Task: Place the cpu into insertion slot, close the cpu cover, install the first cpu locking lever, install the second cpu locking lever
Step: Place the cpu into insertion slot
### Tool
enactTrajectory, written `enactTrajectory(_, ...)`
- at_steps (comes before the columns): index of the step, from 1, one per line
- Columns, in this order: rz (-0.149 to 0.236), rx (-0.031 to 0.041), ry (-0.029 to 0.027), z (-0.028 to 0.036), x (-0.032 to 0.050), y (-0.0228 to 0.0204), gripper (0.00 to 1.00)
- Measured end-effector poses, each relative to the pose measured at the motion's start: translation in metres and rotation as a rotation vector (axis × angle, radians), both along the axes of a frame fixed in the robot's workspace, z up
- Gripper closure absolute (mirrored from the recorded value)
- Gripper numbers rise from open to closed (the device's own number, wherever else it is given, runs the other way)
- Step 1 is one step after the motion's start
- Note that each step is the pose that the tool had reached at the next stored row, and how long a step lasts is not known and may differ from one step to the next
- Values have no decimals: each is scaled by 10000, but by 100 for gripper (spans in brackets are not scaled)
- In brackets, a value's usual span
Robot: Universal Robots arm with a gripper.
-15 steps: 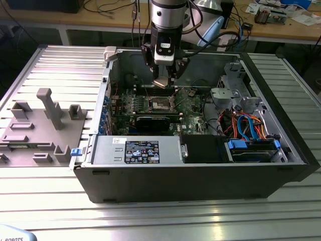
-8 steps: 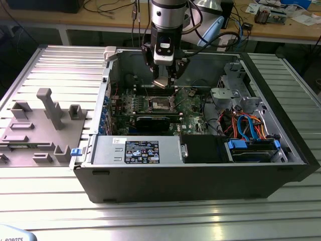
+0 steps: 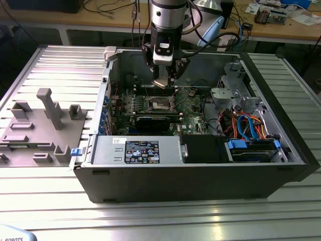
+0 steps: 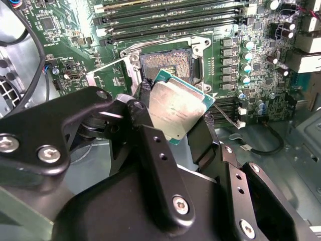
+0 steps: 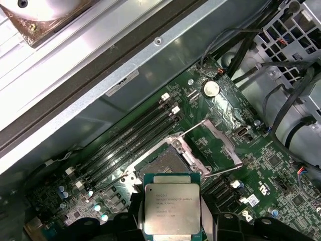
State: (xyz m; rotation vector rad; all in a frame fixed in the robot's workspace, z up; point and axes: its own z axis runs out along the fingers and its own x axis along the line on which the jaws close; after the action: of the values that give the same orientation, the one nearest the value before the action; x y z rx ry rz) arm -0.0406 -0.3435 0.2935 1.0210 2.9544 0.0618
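My gripper (image 3: 163,83) hangs inside the open computer case, shut on the cpu (image 4: 175,108), a flat square chip with a dull silver top and green edge, also seen as the cpu (image 5: 172,208) in the first wrist view. The black fingers (image 4: 203,138) clamp it on two opposite sides. Below and just beyond the chip lies the insertion slot (image 5: 163,163), its dark centre bare, also the insertion slot (image 4: 165,65) in the second wrist view. The cpu cover (image 5: 213,143) stands swung open beside the socket. The chip is above the slot, apart from it.
The green motherboard (image 3: 188,105) lies in the case with long memory slots (image 5: 130,138) beside the socket. A black card (image 3: 153,122), a power supply (image 3: 138,149), a drive bay with blue and orange cables (image 3: 248,125) and case walls surround it. A grey fixture tray (image 3: 40,128) sits outside, at the exterior view's left.
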Motion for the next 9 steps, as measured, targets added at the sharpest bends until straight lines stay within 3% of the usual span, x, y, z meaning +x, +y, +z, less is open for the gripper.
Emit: enactTrajectory(9,-269,0,0,-5,0,0,45)
